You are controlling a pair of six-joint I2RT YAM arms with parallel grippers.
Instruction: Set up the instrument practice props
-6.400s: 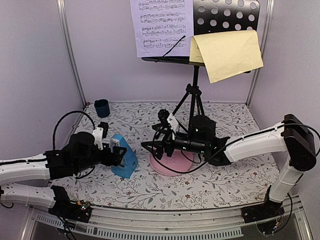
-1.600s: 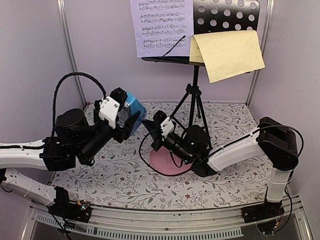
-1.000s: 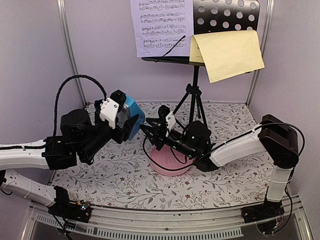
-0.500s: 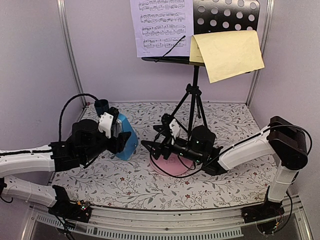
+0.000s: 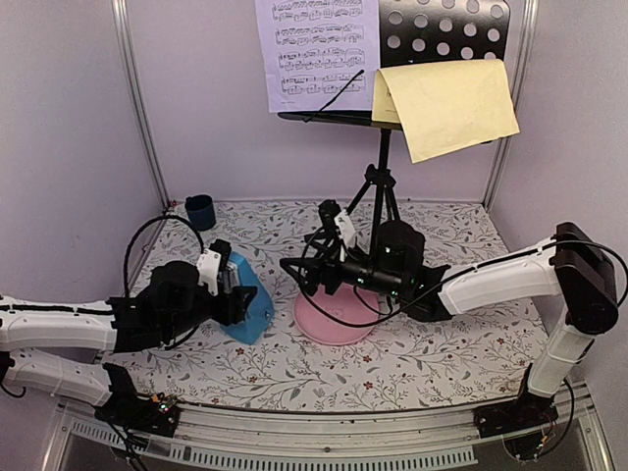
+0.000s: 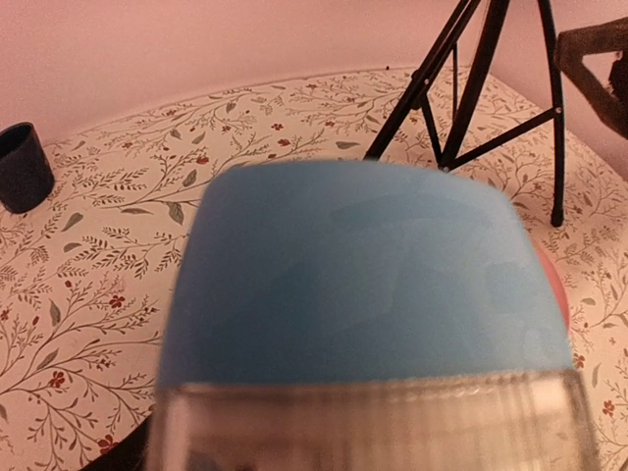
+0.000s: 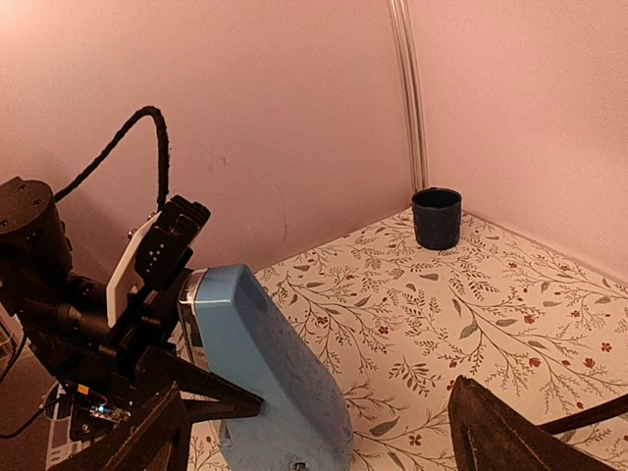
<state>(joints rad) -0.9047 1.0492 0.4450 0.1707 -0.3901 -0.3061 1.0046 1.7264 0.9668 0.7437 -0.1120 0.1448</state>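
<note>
Metronome (image 5: 250, 306): blue wedge in the left half of the counter (image 5: 402, 368), just left of the pink plate (image 5: 339, 321) and nearer than the dark blue cup (image 5: 200, 211), which sits in the far left corner. Its base looks to be down on the counter, but actual contact cannot be confirmed. The sloped face points right.

Left jaws: pinching the metronome across its upper part from the left. In the left wrist view the blue body (image 6: 363, 275) fills most of the picture, with a clear ribbed pad across its near edge. The right wrist view shows the left arm's dark fingers (image 7: 201, 388) lying along the wedge's (image 7: 280, 368) side.

Right jaws: spread wide, nothing between them. Both fingers (image 7: 147, 437) show at the bottom corners of the right wrist view. They hang above the plate's far left rim, aimed left at the metronome but apart from it.

Stand (image 5: 381, 186): tripod at far centre of the counter, just beyond the plate, with the perforated desk at the top. The lilac sheet (image 5: 316, 54) is upright on the left of the ledge and overhangs the desk's left edge. The yellow sheet (image 5: 451, 103) is on the right, tilted, hanging below the ledge.
</note>
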